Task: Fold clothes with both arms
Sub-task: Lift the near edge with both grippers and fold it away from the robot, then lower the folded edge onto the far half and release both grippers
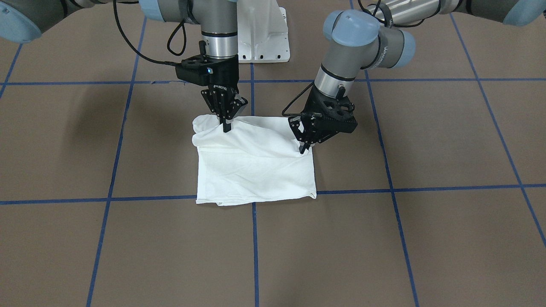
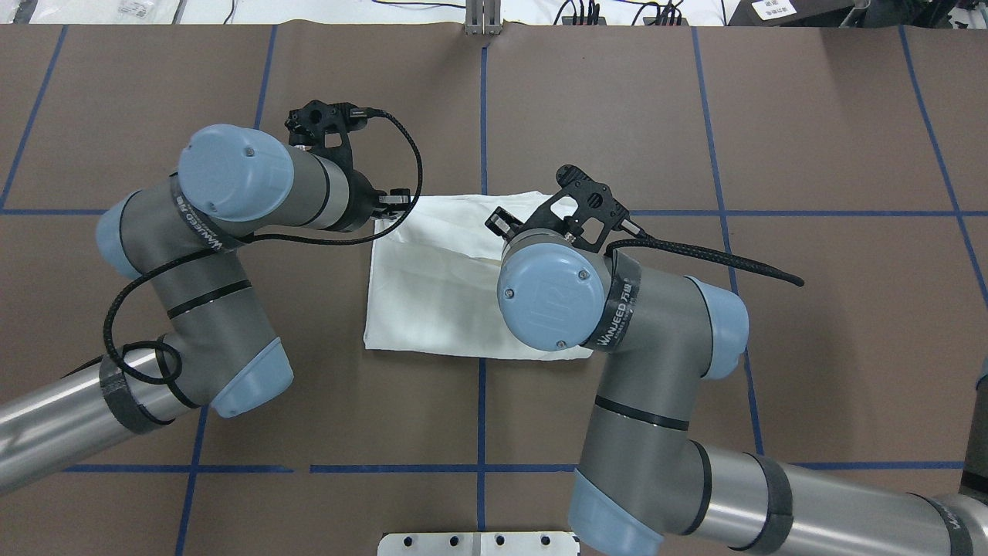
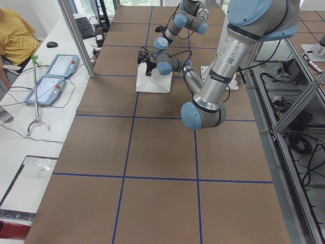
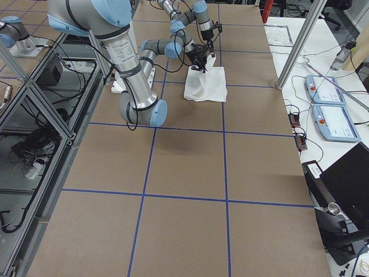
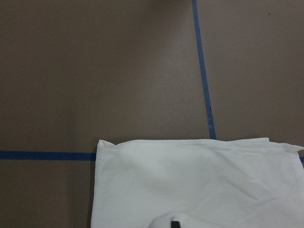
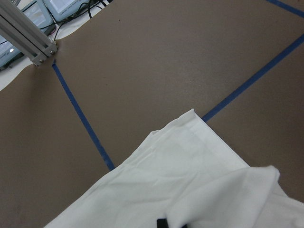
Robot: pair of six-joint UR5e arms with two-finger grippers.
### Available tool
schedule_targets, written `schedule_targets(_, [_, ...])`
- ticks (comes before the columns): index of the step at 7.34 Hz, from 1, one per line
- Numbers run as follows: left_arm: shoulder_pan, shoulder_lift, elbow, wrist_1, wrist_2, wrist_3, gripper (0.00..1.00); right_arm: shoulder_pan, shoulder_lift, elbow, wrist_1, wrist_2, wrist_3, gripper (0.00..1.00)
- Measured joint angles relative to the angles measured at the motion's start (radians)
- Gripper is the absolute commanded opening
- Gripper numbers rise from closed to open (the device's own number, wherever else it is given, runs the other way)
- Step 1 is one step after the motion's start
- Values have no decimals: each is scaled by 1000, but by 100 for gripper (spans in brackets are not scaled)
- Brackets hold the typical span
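Front-facing exterior cam, starting at the operators' side: plain brown table (image 1: 128,256) gridded with blue tape lines (image 1: 255,247). Next up is the white T-shirt (image 1: 256,175), folded into a rough rectangle. Its near hem lies right along one cross line, and it straddles the line that runs toward me. The near half lies flat.

Further back a ridge runs across the cloth, and that's where I'm holding it. My left claw (image 1: 303,149) is clenched on the shirt's edge at the view's right side, tilted in toward the middle. My right claw (image 1: 226,127) comes down nearly vertical, pinched on the fabric at the far corner on the view's left — the cloth bunches up there in a rounded puff.

Both wrist cams show only a black fingertip poking out of white cloth. Beyond all that sits the white pedestal (image 1: 262,38).
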Motion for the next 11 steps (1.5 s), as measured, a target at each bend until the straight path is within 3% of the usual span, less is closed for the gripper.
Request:
schedule_targets(1, [-2, -10, 66, -49, 1, 4, 0, 16, 16, -73, 56, 9, -22, 0])
schedule_targets(2, [-2, -17, 110, -81, 2, 6, 0, 29, 33, -145, 105, 13, -41, 55])
schedule_targets(3, [-2, -20, 130, -95, 2, 10, 99, 40, 45, -199, 143, 16, -63, 98])
schedule_targets(6, [-25, -16, 127, -101, -5, 154, 100, 77, 91, -246, 171, 71, -94, 100])
schedule_targets(8, [-93, 13, 100, -103, -71, 316, 100, 79, 113, -269, 169, 87, -106, 100])
schedule_targets(11, [-131, 41, 74, -105, -118, 389, 100, 54, 205, -397, 172, 89, -206, 99])
